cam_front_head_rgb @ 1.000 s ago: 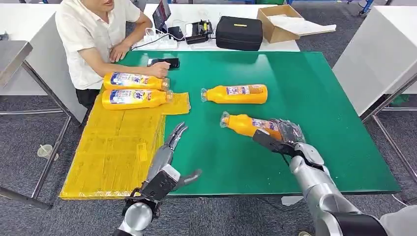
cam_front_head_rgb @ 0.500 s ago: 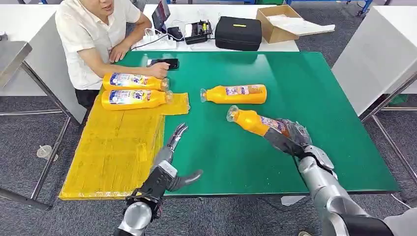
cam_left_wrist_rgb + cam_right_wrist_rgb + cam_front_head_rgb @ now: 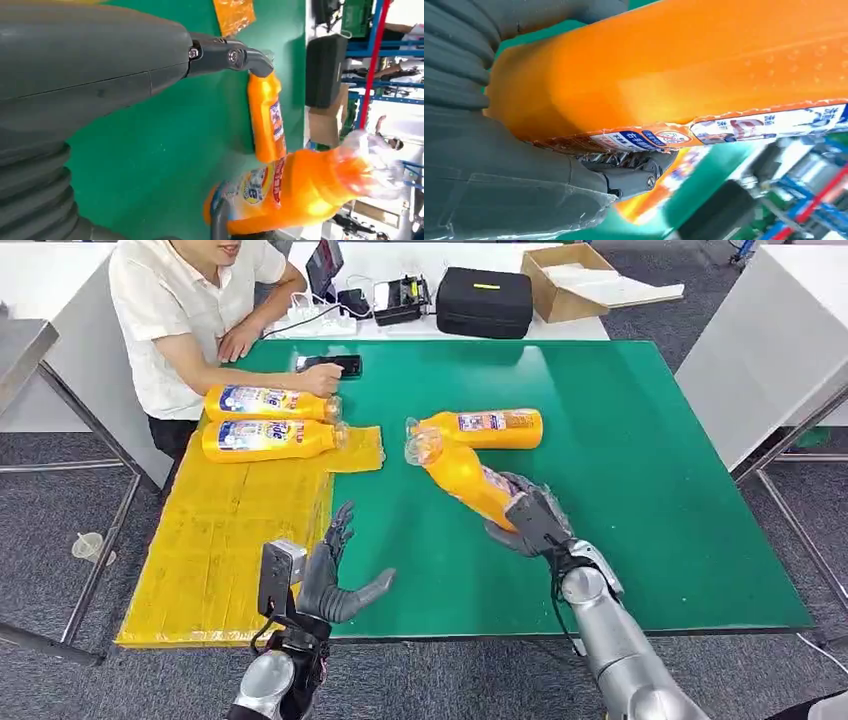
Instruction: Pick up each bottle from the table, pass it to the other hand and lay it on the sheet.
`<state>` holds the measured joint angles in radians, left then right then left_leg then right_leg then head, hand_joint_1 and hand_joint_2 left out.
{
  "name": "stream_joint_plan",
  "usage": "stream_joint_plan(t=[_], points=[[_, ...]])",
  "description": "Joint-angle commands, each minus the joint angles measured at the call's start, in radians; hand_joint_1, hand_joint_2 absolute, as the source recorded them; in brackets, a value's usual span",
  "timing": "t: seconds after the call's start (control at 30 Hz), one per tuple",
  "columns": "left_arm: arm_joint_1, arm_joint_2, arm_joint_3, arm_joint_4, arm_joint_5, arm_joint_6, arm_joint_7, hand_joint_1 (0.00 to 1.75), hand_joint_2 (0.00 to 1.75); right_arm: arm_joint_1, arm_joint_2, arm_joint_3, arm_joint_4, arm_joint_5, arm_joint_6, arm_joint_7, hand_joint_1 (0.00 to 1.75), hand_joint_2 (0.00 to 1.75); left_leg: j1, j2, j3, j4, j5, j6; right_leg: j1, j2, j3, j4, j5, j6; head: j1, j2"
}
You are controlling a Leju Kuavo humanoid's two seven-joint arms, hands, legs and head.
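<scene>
1. Green tabletop [image 3: 650, 490]: yellow sheet [image 3: 230, 540] along its left edge, two bottles already laid there.
2. Right hand [image 3: 525, 525] grasps the lifted bottle [image 3: 460, 472] above mid-tabletop, just beside the spare bottle [image 3: 485, 428].
3. Left hand [image 3: 330, 575] waits near the sheet, released; the handover looks next.

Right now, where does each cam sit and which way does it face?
Head view: high on the body, looking forward and down at the green table; both silver arms show, right hand gripping a tilted orange plastic bottle, left hand spread.
Left wrist view: behind the left hand, facing across the table.
Right wrist view: behind the right hand, facing the gripped bottle.
Shared: all three show that bottle; head and left wrist views share the lying orange bottle.
</scene>
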<state>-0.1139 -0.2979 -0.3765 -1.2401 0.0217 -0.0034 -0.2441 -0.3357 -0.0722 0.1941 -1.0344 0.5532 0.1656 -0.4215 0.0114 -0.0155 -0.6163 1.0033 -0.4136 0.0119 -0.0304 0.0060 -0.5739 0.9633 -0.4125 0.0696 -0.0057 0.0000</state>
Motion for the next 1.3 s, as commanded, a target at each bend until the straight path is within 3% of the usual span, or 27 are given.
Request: stream_joint_plan(t=[0.03,0.17,0.43,0.93,1.3], points=[[-0.016,-0.025,-0.012,0.004,0.0,0.0,-0.01,0.0,1.75,0.033,0.083,0.123,-0.139,-0.03,-0.011,0.018,1.75,1.75,0.0,0.002,0.0,0.001,-0.001,0.0,0.001,0.001,0.0,0.0,-0.001,-0.003,0.0,0.0],[-0.017,-0.025,-0.01,0.01,-0.002,0.003,-0.013,0.0,1.75,0.03,0.073,0.123,-0.138,-0.035,-0.013,0.019,1.75,1.75,0.0,0.001,-0.002,0.001,-0.001,0.0,0.001,0.0,-0.002,0.0,-0.001,-0.003,0.0,0.0],[-0.064,-0.051,0.003,0.039,-0.009,0.03,-0.065,0.0,1.75,0.058,0.145,0.209,-0.154,-0.041,-0.011,0.019,1.75,1.75,0.001,0.003,-0.001,0.001,-0.002,0.0,0.001,0.001,-0.002,0.001,-0.002,-0.005,0.0,0.0],[-0.072,-0.051,-0.018,-0.031,0.133,0.087,-0.111,0.0,1.75,0.092,0.139,0.329,-0.201,-0.021,-0.016,0.02,1.75,1.75,0.001,0.0,-0.004,0.001,-0.001,0.0,0.001,-0.002,-0.005,0.001,-0.001,-0.003,0.0,0.0],[-0.073,-0.047,-0.057,-0.028,0.319,-0.017,-0.075,0.0,1.75,0.037,0.14,0.327,-0.108,-0.053,-0.011,0.02,1.75,1.75,0.001,0.001,-0.002,0.002,-0.002,0.0,0.001,-0.001,-0.002,0.001,-0.002,-0.004,0.0,0.0]])
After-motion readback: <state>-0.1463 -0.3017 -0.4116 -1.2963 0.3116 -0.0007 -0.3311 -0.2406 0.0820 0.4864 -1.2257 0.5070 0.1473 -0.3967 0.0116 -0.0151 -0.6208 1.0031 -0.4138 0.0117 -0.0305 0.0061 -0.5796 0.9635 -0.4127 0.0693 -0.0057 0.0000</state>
